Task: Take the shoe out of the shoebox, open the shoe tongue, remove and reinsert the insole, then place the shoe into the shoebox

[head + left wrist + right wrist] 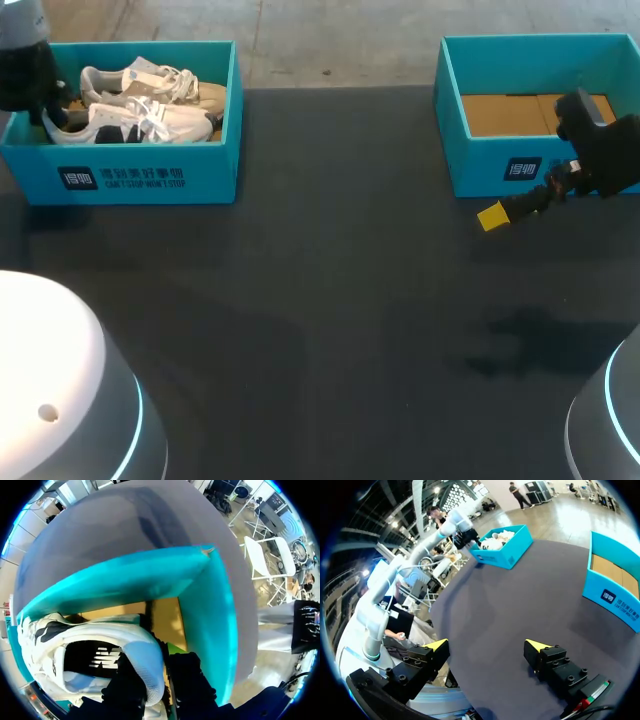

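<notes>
shoe: the white-and-black lace-up sneaker lies in the teal cardboard shoebox, long axis along the box, heel at your left end.
left gripper: at the heel rim; clamped or not, you cannot tell.
right gripper: spread wide, well apart from it.

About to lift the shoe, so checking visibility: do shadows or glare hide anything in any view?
Head view: a soft shadow lies on the table's right half, hiding nothing; no glare. Left wrist view: the left gripper is a dark mass against the white shoe. Right wrist view: evenly lit, the right gripper open over the table.
</notes>
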Action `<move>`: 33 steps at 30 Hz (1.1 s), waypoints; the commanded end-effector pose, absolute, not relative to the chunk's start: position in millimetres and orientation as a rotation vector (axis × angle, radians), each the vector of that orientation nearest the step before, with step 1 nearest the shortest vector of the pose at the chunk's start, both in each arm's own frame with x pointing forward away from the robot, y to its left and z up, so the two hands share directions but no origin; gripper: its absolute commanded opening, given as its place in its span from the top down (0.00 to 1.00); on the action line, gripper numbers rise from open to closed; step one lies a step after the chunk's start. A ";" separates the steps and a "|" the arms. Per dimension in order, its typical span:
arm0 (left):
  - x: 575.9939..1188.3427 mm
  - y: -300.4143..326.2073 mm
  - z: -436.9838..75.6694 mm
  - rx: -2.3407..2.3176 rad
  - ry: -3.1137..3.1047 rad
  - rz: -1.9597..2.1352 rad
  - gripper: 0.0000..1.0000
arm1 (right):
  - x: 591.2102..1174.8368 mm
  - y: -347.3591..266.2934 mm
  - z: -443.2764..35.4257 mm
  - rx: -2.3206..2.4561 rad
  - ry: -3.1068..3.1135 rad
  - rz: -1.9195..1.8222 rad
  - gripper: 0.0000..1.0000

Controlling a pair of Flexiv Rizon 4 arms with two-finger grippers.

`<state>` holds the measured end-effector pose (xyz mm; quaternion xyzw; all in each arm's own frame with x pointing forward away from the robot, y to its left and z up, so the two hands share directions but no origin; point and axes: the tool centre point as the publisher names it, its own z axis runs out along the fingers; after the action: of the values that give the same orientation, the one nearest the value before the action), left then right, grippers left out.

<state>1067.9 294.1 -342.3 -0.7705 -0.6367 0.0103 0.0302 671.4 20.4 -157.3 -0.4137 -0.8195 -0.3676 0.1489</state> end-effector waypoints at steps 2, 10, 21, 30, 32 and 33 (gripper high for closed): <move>1060.9 294.2 -321.7 -2.390 -1.961 0.005 1.00 | 671.9 21.3 -157.8 -1.192 -2.356 -1.053 0.00; 1058.3 296.5 -291.4 -2.398 -1.960 0.007 1.00 | 671.9 21.3 -157.8 -1.192 -2.356 -1.053 0.00; 1064.1 300.6 -252.4 -2.394 -1.970 -0.011 1.00 | 671.9 21.3 -157.8 -1.192 -2.356 -1.053 0.00; 1074.6 301.6 -234.9 -2.385 -1.974 -0.007 1.00 | 671.9 21.3 -157.8 -1.192 -2.356 -1.053 0.00; 1074.9 301.8 -231.0 -2.385 -1.972 -0.007 1.00 | 671.9 21.3 -157.8 -1.192 -2.356 -1.053 0.00; 1075.1 302.2 -229.1 -2.384 -1.974 -0.007 1.00 | 671.9 21.3 -157.8 -1.192 -2.356 -1.053 0.00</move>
<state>1072.8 300.9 -236.5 -0.7697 -0.6380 -0.0057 0.0208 671.4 20.4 -157.3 -0.4137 -0.8195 -0.3676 0.1489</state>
